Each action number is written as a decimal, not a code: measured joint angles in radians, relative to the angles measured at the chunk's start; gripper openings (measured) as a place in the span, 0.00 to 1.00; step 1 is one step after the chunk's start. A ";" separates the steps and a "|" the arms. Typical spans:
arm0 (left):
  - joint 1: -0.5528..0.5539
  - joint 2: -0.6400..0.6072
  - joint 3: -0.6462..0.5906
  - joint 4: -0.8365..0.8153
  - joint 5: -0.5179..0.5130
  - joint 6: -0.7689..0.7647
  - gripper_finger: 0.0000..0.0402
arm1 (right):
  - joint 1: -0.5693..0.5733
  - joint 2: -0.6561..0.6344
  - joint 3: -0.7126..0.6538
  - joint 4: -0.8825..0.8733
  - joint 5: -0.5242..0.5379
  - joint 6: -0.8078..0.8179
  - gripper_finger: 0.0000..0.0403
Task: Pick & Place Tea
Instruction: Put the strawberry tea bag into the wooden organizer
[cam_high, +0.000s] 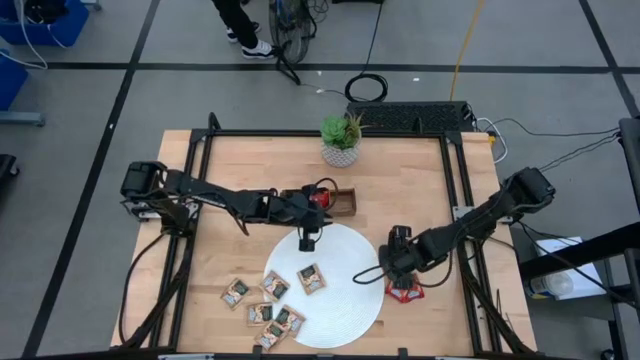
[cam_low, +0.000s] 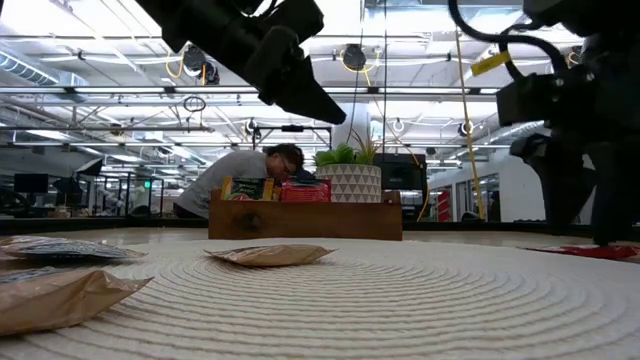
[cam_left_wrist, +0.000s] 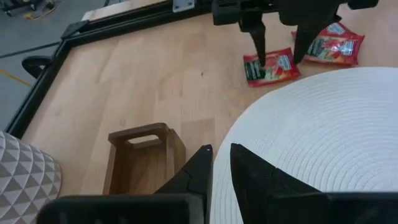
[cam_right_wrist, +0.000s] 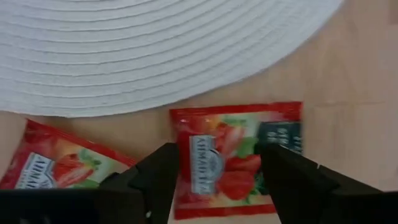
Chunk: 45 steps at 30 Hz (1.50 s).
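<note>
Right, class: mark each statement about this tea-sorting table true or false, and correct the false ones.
1. The right tool stands open over a red sachet lying on the wood beside the plate. True.
2. The wooden tray is empty. False: the low view shows sachets standing in it.
3. A potted plant stands at the table's far edge. True.
4. All the tan sachets lie on the plate. False: one tan sachet lies on the bare wood.
5. The left tool grips a red sachet. False: nothing shows between its fingers.
</note>
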 joint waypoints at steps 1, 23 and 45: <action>0.000 0.000 0.000 -0.006 0.000 0.000 0.16 | 0.000 0.007 0.000 0.009 -0.016 0.001 0.52; 0.001 0.000 0.000 -0.008 0.000 0.001 0.16 | -0.006 0.017 -0.073 0.040 -0.013 0.094 0.48; 0.003 0.000 0.000 0.187 -0.005 -0.127 0.16 | 0.030 0.024 -0.019 0.077 0.767 -0.366 0.02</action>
